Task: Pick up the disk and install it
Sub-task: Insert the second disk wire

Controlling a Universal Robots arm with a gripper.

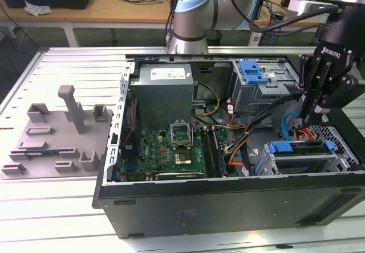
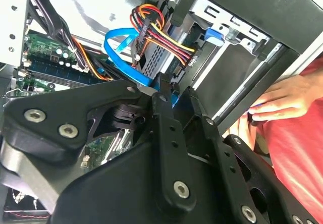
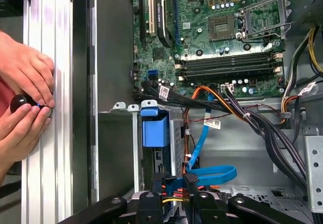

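Observation:
The disk (image 1: 305,146) sits in the lower drive bay at the open computer case's (image 1: 228,199) right end in the exterior view, with its blue bracket (image 1: 282,147) toward the motherboard. Its silver side (image 3: 176,138) and blue bracket tab (image 3: 154,128) show in the first wrist view. A blue data cable (image 2: 118,50) and red-yellow-orange power wires (image 2: 161,35) run to the disk (image 2: 156,57). My gripper (image 1: 312,116) hangs just above the disk's cabled end. The gripper (image 2: 175,89) (image 3: 173,182) is open by a narrow gap, holding nothing.
Inside the case are a grey box with a white sticker (image 1: 165,88), a green motherboard (image 1: 171,147) and a grey cage with a blue latch (image 1: 255,73). A grey fixture (image 1: 57,133) lies on the table at the exterior view's left. A person's hands (image 3: 22,103) rest beside the case.

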